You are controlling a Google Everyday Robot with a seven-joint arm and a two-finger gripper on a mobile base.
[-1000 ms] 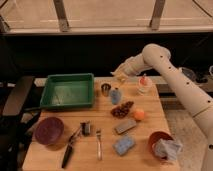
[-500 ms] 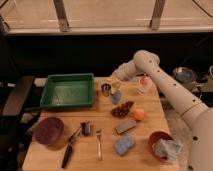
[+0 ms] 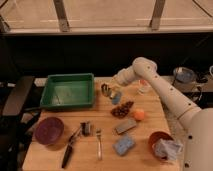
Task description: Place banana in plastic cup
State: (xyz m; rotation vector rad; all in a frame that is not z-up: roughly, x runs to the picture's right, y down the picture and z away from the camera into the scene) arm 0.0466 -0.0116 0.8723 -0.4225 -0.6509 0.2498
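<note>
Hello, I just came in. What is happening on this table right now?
A white robot arm reaches from the right over a wooden table. Its gripper is low over the plastic cup, beside the metal cup, and seems to bring the banana to it. The green tray, grapes and orange lie untouched nearby.

Your pincer (image 3: 116,91) sits low over the worktop (image 3: 50,155), near its back edge. The banana (image 3: 114,93), small and pale yellow, shows right at the pincer tip. The plastic cup (image 3: 116,98), a light blue matte tumbler, stands upright just beneath the pincer, partly hidden by it.
</note>
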